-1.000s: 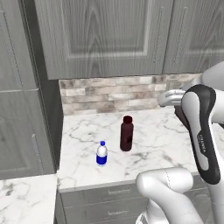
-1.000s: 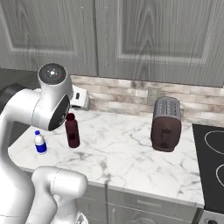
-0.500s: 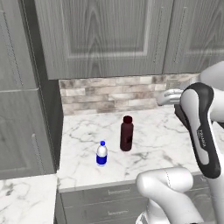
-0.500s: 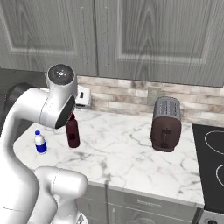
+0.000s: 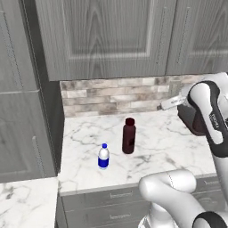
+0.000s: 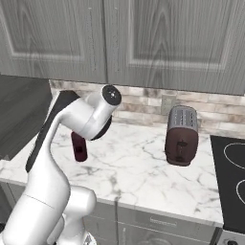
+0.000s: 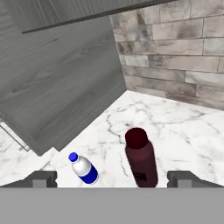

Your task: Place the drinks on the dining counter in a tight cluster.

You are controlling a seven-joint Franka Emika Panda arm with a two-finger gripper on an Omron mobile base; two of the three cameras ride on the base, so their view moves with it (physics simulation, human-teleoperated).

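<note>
Hand view: I've swung the gripper [image 7: 112, 179] toward the maroon bottle [image 7: 141, 158] at lower centre, jaws apart, pickup next.

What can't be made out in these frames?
- Maroon bottle: right base view, the arm covers its top; whole in the left base view.
- Water bottle: label print too small to read in the left base view and hand view.
- Toaster: left base view, mostly behind the arm.
- Stovetop: right base view, cut by the right edge.
</note>
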